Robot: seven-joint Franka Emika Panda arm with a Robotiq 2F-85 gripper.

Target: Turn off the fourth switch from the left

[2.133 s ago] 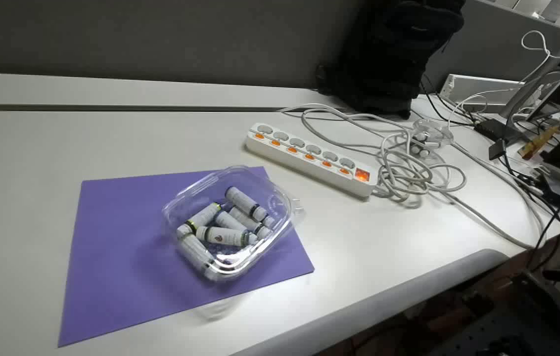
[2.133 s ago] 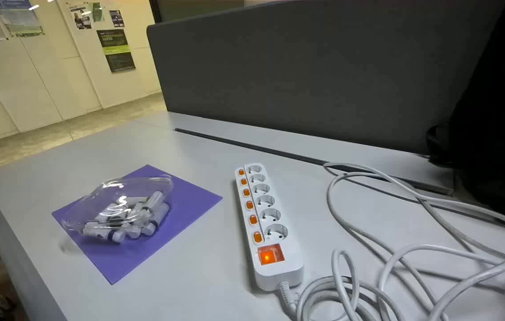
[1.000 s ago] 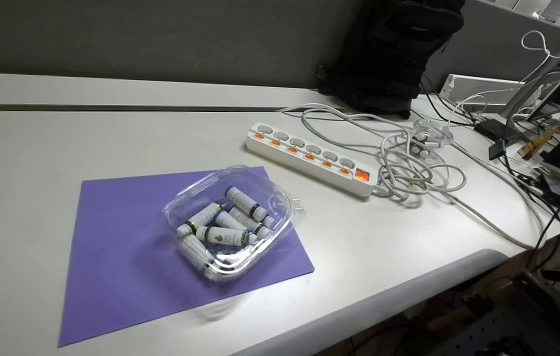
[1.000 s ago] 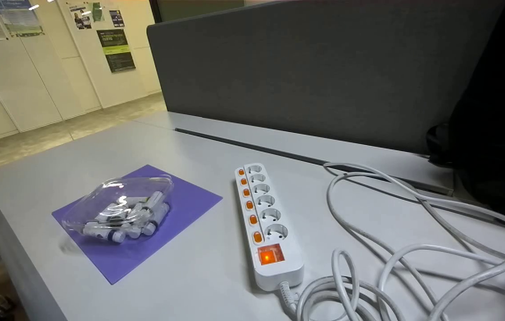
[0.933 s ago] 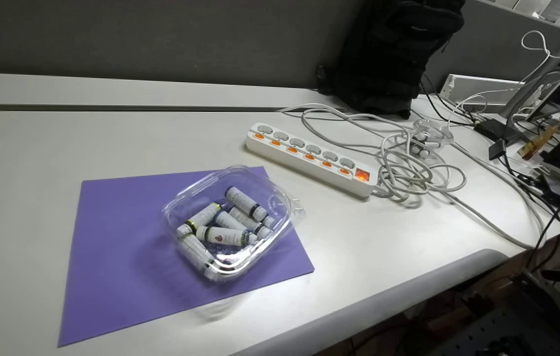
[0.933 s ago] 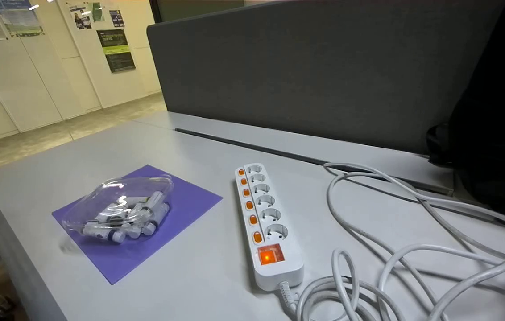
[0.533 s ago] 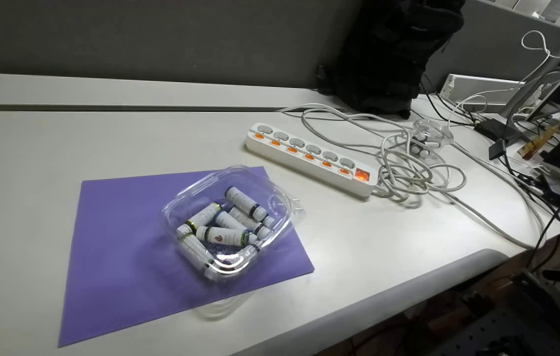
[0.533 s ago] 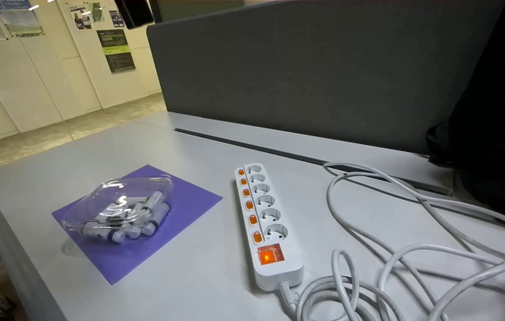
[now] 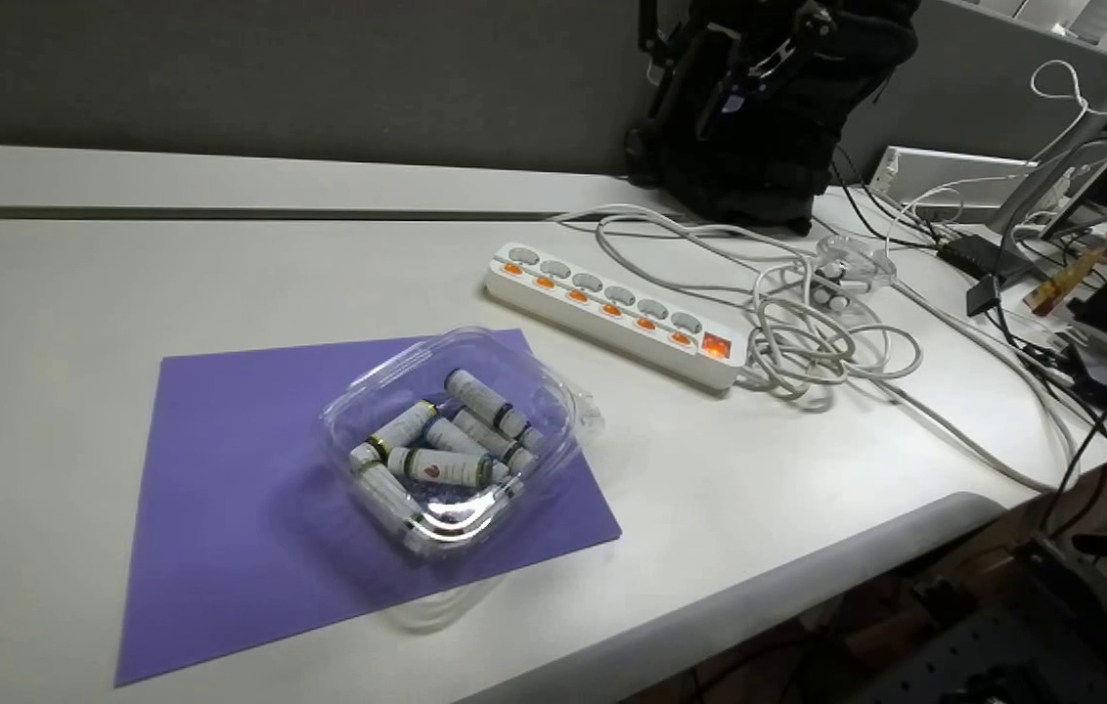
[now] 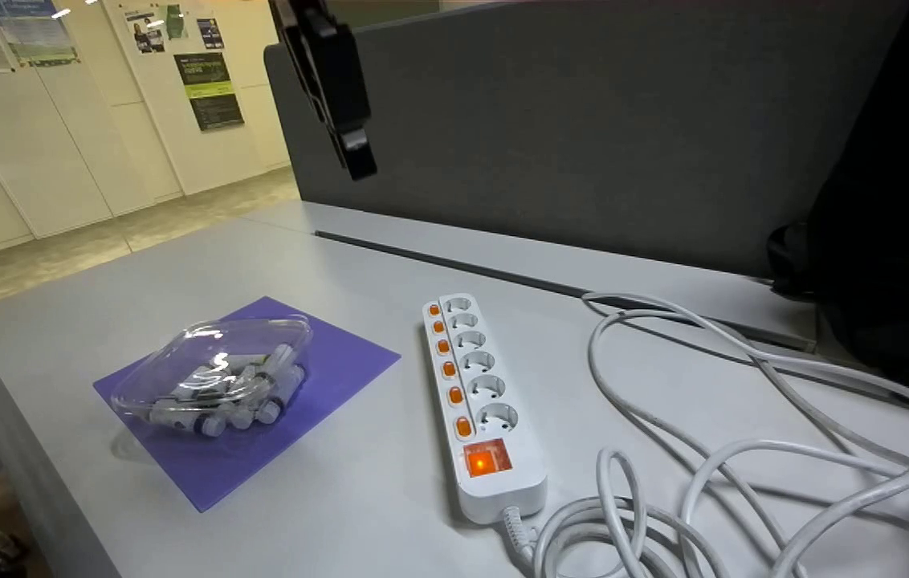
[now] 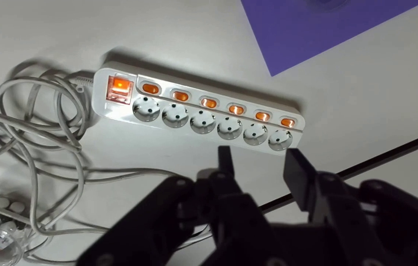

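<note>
In the wrist view we see the gripper [image 11: 260, 166] with its two fingers [image 11: 299, 173] spread apart, the desk [image 11: 349, 111] showing in the gap, so we call it released. In an exterior view it hangs in the air in front of the grey partition [image 10: 583, 128], well apart from the long white power strip [image 10: 495, 490], which lies flat on the desk. Along this strip we count six small orange-red rockers [image 10: 455, 395], each beside a round socket [image 11: 229, 128]. Counting in an exterior view, we find the fourth switch from the left [image 9: 612, 310] just past the middle of the row, with two more rockers between it and the large glowing switch [image 10: 488, 458] at the cable end; whether it is on or off we cannot tell. A pale cable [image 10: 812, 448] loops loosely from that end across the desk, and a black backpack [image 9: 739, 176] stands behind, partly hidden by the gripper in an exterior view. In both exterior views we also have a purple sheet [image 9: 241, 548] near the strip, and on it rests a clear plastic container [image 9: 529, 391] holding small bottles [image 9: 441, 467] with white labels.
</note>
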